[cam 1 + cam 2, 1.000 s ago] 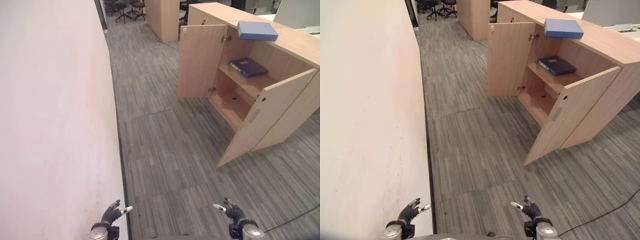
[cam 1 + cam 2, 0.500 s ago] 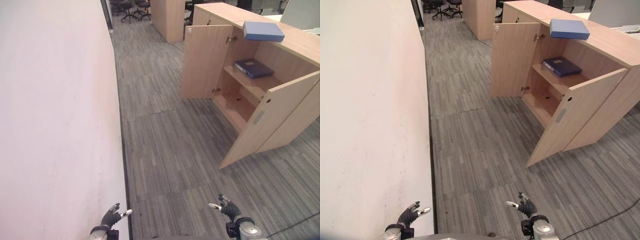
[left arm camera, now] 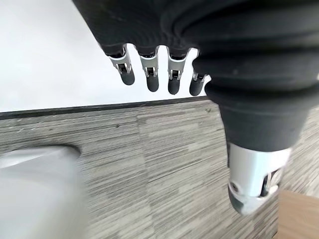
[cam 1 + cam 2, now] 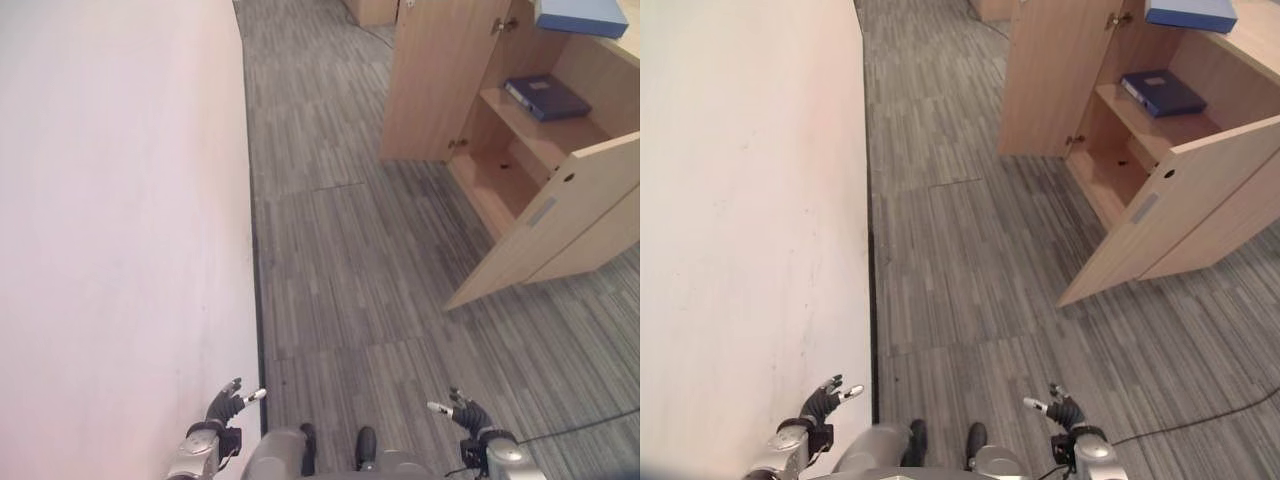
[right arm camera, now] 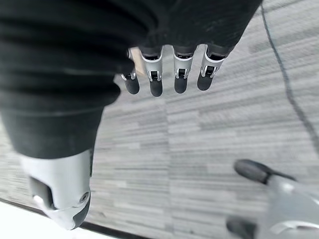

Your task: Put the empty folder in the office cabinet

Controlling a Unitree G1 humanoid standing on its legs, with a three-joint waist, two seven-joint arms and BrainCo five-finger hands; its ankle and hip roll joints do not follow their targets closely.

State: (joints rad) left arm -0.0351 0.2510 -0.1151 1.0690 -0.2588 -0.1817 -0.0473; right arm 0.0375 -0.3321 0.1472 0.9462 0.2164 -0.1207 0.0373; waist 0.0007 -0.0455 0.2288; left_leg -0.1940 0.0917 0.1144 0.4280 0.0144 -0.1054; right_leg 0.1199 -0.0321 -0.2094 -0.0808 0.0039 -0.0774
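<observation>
- Since a moment ago the whole picture has slid: the camera tipped down, so the cabinet (image 4: 520, 170) now sits higher, at 1 o'clock, with its top cut off by the edge.
- The left robot hand (image 4: 226, 405) is low at 7 o'clock by the white wall (image 4: 120, 220). Its fingers (image 3: 147, 69) are loose and straight, and it holds nothing.
- The right robot hand (image 4: 462, 412) is low at 5 o'clock over the grey floor (image 4: 350, 270). Its fingers (image 5: 180, 74) are loose too, with nothing in them.
- Both cabinet doors stand open. The near door (image 4: 545, 225) swings out over the floor.
- A dark blue folder (image 4: 545, 97) lies flat on the middle shelf (image 4: 540, 135) inside.
- A light blue folder (image 4: 580, 17) lies on top of the cabinet.
- The bottom shelf (image 4: 490, 190) looks bare.
</observation>
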